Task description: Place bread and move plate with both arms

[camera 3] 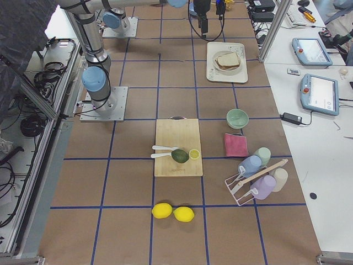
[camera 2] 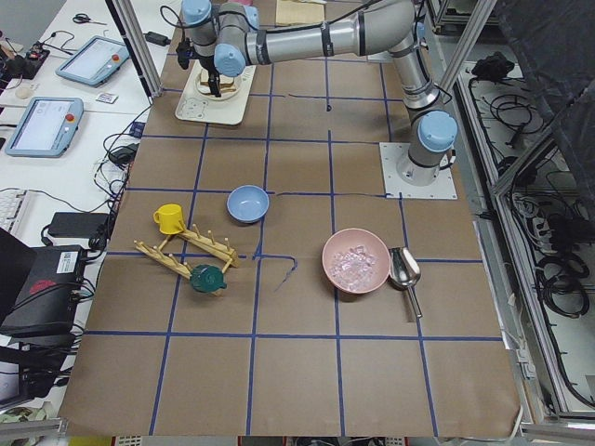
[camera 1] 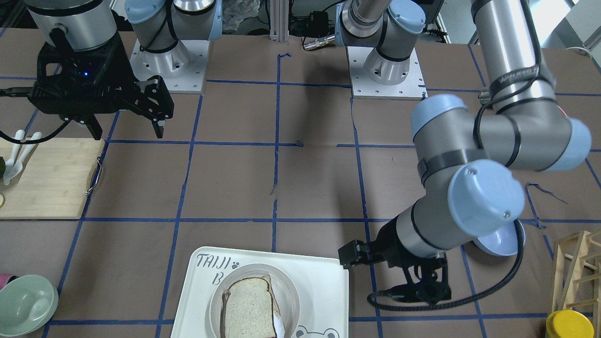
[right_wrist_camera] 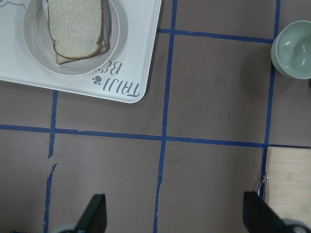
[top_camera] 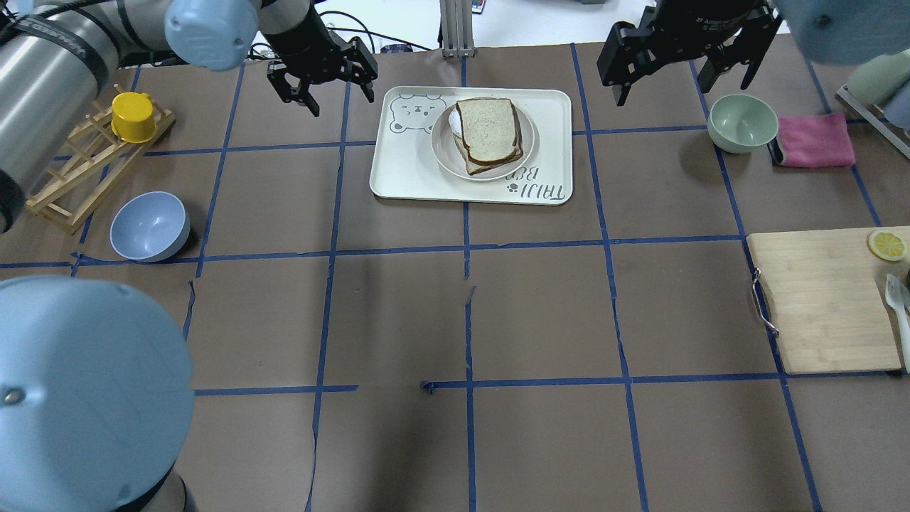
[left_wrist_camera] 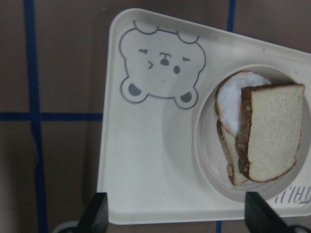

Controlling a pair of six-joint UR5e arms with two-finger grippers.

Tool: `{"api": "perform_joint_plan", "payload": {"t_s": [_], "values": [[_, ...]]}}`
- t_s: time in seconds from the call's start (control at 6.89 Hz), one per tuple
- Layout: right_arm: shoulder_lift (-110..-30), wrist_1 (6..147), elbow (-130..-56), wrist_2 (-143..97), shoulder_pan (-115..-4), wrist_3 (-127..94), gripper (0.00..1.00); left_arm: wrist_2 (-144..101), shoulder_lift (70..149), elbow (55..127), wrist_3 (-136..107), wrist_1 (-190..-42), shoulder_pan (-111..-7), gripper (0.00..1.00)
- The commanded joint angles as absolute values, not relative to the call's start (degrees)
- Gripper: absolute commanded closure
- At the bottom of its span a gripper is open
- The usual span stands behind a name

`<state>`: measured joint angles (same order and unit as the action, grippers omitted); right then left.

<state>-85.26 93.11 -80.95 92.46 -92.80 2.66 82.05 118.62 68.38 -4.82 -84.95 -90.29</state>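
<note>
Front-facing: the bread [camera 1: 249, 305] lies on the plate [camera 1: 287, 286], which sits on the tray [camera 1: 324, 291] at the desk's [camera 1: 305, 188] operator edge.

Overhead: the left jaws stand apart and empty, just off the tray's far left corner. The right jaws are also apart and empty, off its right side near the green bowl [top_camera: 743, 122]. I count one plate, one tray and two stacked slices.

Left wrist: the top slice overlaps the lower one, and a white round piece [left_wrist_camera: 233, 94] peeps out beneath.

Right wrist: the tray corner shows, and the jaws are wide over the desk.

The placing looks done. The left arm's move back from the tray seems next, then the plate move, calling for both jaws to close on opposite rims, low inside the tray.
</note>
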Motion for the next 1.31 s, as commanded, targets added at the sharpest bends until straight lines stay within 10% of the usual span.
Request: {"api": "perform_joint_plan", "payload": {"t_s": [0.0,1.16], "values": [[-85.34,93.08,-80.95,92.46,-92.9,2.64,0.0,87.27,108.77,69.77,-2.13,-98.83,-87.21,0.0],[-85.25,93.34,-80.86,91.85,-92.9,0.53,0.0,88.42,92.02,88.15,-1.93,-98.0,-86.84,0.0]]}}
